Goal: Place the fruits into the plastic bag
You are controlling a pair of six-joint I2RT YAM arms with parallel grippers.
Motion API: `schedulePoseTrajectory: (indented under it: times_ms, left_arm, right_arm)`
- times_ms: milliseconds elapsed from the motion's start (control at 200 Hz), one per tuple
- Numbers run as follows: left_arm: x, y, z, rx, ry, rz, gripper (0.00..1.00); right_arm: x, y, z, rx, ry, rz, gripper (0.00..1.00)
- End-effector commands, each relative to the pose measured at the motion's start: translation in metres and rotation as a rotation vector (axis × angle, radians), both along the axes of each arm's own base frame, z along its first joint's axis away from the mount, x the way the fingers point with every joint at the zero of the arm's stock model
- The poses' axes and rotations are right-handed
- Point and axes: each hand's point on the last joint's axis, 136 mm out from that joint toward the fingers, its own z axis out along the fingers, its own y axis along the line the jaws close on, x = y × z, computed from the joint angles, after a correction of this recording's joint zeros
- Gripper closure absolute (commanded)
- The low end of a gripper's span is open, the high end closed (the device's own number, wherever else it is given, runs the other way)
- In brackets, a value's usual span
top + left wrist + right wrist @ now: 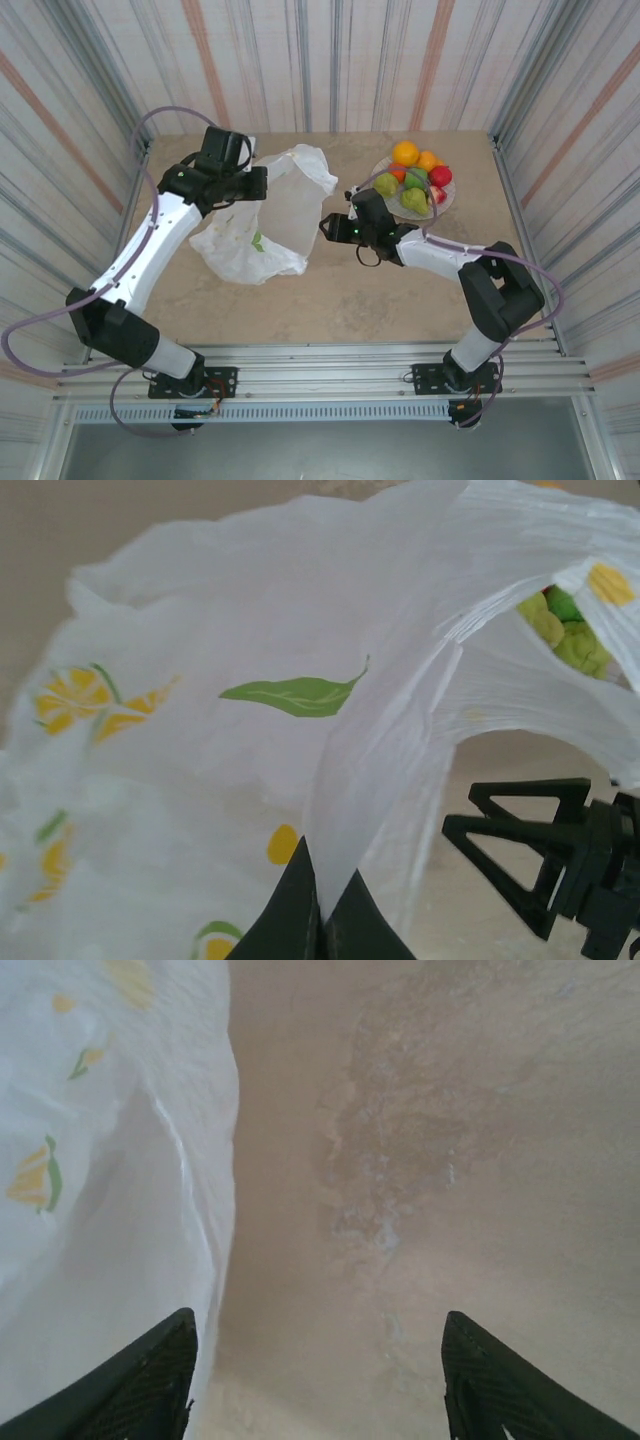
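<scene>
Beige mottled surface (pixel 350 290) sits inside striped walls (pixel 330 60). The left gripper (pixel 320 905) pinches the white lemon-print plastic bag (pixel 280 215); the right gripper (pixel 318 1315) gapes apart.

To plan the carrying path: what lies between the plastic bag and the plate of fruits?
In the top view, the right tool, open, and its wrist lie between the plastic bag and the plate; the rest is bare table.

left gripper (pixel 322 918): jaws pinched tight on a fold of the plastic bag (pixel 250 630) | right gripper (pixel 462 810): under the bag's handle arch, right of that fold | green fruits (pixel 565 630): blurred, beyond the bag's handle opening
</scene>
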Motion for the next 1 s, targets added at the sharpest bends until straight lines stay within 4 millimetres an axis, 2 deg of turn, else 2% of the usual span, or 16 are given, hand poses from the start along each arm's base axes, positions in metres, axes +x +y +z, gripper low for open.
schedulePoseTrajectory:
  times_ms: [0,85,205,336,431,566,686,817,992]
  left_arm:
    - [0.007,-0.006,-0.013,-0.15,0.081,0.063,1.0]
    - [0.011,-0.006,-0.014,-0.181,0.081,0.084,1.0]
    - [0.012,-0.011,-0.013,-0.216,0.079,0.072,1.0]
    - [0.011,-0.016,-0.018,-0.253,0.089,0.064,1.0]
    - [0.01,-0.019,-0.02,-0.282,0.094,0.064,1.0]
    - [0.007,-0.022,-0.026,-0.307,0.12,0.062,1.0]
    - [0.005,-0.026,-0.031,-0.336,0.132,0.047,1.0]
    - [0.004,-0.028,-0.032,-0.352,0.132,0.033,1.0]
    - [0.004,-0.027,-0.034,-0.378,0.146,0.025,1.0]
  right_arm:
    - [-0.021,-0.014,0.024,-0.075,-0.071,0.104,0.19]
    - [-0.031,-0.036,0.031,-0.14,-0.1,0.091,0.14]
    - [-0.036,-0.076,0.038,-0.255,-0.123,0.033,0.11]
    - [-0.012,-0.126,0.049,-0.366,-0.148,-0.116,0.06]
    - [0.02,-0.148,0.055,-0.424,-0.144,-0.199,0.03]
    - [0.064,-0.159,0.049,-0.52,-0.113,-0.243,0.01]
    - [0.098,-0.164,0.032,-0.58,-0.064,-0.248,0.01]
    - [0.123,-0.165,0.006,-0.642,0.001,-0.232,0.01]
    - [0.148,-0.161,-0.015,-0.677,0.041,-0.203,0.01]
